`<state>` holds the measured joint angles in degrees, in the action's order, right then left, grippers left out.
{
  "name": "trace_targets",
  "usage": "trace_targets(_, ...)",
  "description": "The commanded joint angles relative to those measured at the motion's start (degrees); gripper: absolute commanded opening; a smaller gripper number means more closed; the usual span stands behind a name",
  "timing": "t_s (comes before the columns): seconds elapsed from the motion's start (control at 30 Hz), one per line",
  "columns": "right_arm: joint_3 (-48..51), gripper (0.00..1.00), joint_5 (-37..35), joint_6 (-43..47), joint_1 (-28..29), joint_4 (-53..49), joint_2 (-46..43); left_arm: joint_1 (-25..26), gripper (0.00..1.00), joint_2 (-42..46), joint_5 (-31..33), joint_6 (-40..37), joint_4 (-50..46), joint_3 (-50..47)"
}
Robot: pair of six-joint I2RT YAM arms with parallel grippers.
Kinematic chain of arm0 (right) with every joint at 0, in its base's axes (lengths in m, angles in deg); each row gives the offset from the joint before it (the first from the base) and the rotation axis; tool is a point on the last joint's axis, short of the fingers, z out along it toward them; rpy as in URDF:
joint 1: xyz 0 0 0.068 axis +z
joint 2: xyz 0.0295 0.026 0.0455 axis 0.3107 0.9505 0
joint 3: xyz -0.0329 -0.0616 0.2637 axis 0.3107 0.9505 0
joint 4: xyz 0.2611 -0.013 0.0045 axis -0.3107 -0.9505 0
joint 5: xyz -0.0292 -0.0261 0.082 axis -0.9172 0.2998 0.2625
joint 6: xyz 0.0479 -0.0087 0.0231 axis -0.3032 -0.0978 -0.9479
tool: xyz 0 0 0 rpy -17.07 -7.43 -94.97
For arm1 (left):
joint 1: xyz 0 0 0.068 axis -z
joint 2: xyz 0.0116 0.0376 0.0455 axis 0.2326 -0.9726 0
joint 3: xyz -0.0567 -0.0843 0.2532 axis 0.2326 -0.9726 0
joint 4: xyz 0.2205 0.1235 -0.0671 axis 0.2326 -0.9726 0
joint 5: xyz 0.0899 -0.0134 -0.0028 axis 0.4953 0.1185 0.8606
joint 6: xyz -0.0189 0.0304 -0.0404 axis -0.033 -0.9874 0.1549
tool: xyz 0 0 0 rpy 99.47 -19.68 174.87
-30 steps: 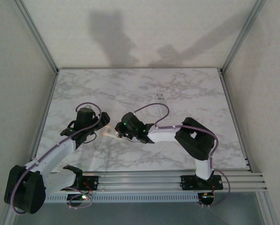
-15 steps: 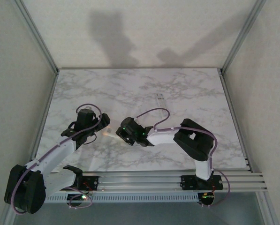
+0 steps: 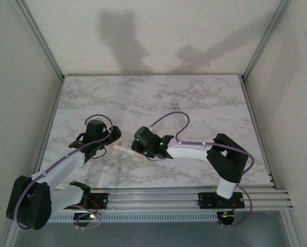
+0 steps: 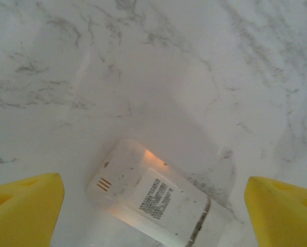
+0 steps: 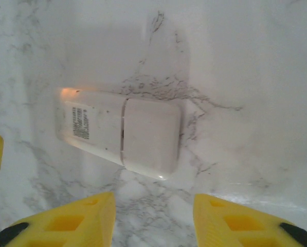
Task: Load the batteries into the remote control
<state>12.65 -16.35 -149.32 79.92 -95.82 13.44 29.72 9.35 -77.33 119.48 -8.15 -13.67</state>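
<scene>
Nearest, along the front edge of the counter (image 3: 204, 103): the base rail (image 3: 158, 198), with the left arm (image 3: 60, 167) slanting up and to the right and the right arm (image 3: 194, 150) folded at the elbow and stretched leftward. Both wrists close together over the near-left part of the marble, facing each other.

Between the two wrists, flat on the counter: the remote control (image 3: 121, 147), white, back side up, touched by neither arm.

From the right wrist: right jaws parted, yellow fingers (image 5: 66, 224) at the bottom edge, bare marble in the gap, nothing gripped. Just beyond the fingertips, the remote control (image 5: 120, 131) lying crosswise. Smooth battery cover (image 5: 150, 135) seated at its right end, printed label (image 5: 78, 121) toward its left end, a warm orange glint at the far-left corner.

From the left wrist: left jaws spread wide, released, yellow fingers (image 4: 22, 206) at the two lower corners. In the gap, near the bottom edge and apart from both fingers, the remote control (image 4: 153, 198) at a slant, rounded end toward the upper left. Three short orange bars (image 4: 103, 184) near that end, the label beside them.

Farther back, past mid-counter: a small pale item (image 3: 176, 106), too small to identify. Last, the rear wall (image 3: 158, 20), with two arm shadows (image 3: 122, 41) across it.
</scene>
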Motion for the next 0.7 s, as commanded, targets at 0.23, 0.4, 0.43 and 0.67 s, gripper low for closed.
trace_targets(0.23,-5.94,0.44,3.34,10.91,-2.25,-5.84,6.62,-0.98,0.88,-9.03,6.77,-2.48,-4.77,4.23)
trace_targets(0.4,-8.64,0.42,2.65,11.29,-2.41,-5.59,10.03,-1.08,0.85,-11.21,7.38,-2.75,-3.65,4.25)
trace_targets(0.43,-9.13,0.42,2.33,11.35,-2.49,-5.84,10.72,-1.07,0.85,-11.68,7.18,-2.70,-3.29,4.04)
trace_targets(0.67,-11.77,0.38,2.72,11.94,-2.05,-8.65,15.24,-1.10,0.84,-13.95,5.50,-2.83,-0.96,2.56)
